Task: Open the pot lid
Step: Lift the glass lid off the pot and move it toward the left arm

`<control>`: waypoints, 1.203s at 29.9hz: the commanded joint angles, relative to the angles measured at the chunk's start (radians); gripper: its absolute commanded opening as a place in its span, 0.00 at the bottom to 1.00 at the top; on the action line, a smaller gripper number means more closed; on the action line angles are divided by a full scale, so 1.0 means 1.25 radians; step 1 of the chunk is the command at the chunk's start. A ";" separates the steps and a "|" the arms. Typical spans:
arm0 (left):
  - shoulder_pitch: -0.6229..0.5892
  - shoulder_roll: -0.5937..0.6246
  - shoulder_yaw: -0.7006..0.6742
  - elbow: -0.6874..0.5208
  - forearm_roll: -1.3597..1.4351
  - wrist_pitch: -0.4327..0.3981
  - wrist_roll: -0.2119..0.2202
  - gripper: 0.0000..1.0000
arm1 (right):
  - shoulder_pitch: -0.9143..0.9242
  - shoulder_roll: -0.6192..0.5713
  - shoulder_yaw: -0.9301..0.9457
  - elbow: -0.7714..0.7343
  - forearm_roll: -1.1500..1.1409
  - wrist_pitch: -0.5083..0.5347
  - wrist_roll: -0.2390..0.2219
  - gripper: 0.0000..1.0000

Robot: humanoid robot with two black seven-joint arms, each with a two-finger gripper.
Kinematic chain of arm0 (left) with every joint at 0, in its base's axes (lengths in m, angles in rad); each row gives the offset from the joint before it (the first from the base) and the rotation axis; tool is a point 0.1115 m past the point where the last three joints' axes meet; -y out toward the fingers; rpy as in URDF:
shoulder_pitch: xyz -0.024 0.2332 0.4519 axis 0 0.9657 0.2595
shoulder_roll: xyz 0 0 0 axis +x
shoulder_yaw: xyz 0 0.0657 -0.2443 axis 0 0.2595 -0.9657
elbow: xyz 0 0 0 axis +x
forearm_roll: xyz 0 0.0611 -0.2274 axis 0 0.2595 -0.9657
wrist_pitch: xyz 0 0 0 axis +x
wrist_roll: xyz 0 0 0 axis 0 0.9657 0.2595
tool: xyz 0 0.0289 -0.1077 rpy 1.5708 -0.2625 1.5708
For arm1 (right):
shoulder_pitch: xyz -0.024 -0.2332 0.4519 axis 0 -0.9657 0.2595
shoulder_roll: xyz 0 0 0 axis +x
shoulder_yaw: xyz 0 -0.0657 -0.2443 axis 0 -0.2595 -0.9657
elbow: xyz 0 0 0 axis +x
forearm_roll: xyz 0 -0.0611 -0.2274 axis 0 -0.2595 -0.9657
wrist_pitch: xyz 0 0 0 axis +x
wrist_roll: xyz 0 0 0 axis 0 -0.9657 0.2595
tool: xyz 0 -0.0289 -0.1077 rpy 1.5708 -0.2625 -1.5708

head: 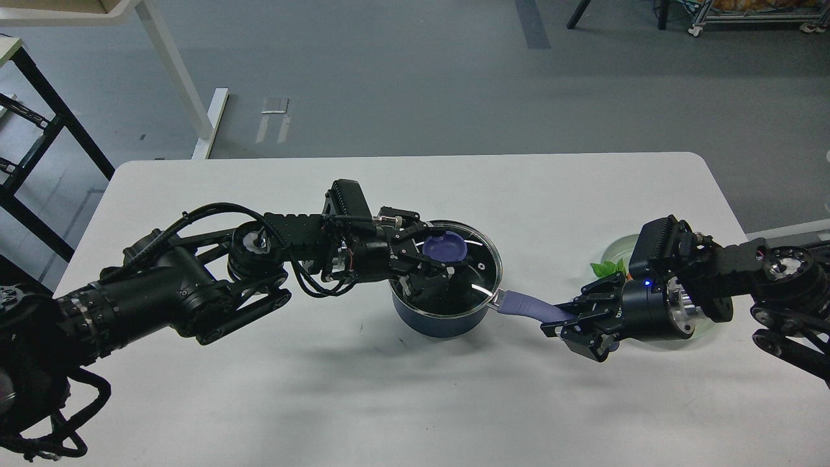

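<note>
A dark blue pot [441, 321] stands mid-table under a glass lid [476, 269] with a purple knob [444, 248]. The lid sits level on the pot. My left gripper [433, 251] reaches in from the left over the lid, one finger behind the knob and one in front, both against it. The pot's purple handle [525, 304] points right. My right gripper [569, 319] is shut on the end of that handle, low over the table.
A pale green plate [616, 248] with green leaves [606, 268] lies at the right, partly hidden behind my right wrist. The white table [389, 402] ends just past the plate on the right. A black rack stands off the table's left side.
</note>
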 commanded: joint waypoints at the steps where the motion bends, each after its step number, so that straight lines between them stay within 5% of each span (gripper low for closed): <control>1: -0.008 0.000 0.000 -0.008 -0.002 0.000 0.000 0.35 | -0.001 0.001 0.001 0.000 0.000 0.000 0.000 0.34; 7: -0.043 0.032 -0.003 -0.056 -0.010 -0.001 0.000 0.36 | -0.002 -0.001 0.001 0.000 0.000 0.000 0.000 0.35; 17: -0.069 0.297 -0.003 -0.196 -0.062 0.007 0.000 0.37 | -0.002 -0.003 0.001 -0.001 0.000 0.000 0.000 0.35; 28: 0.096 0.574 0.095 -0.212 -0.116 0.220 0.000 0.38 | 0.000 -0.001 0.002 -0.001 0.000 0.000 0.000 0.35; 36: 0.181 0.614 0.158 -0.196 -0.199 0.271 0.000 0.38 | 0.000 0.000 0.001 -0.001 0.000 0.000 0.000 0.35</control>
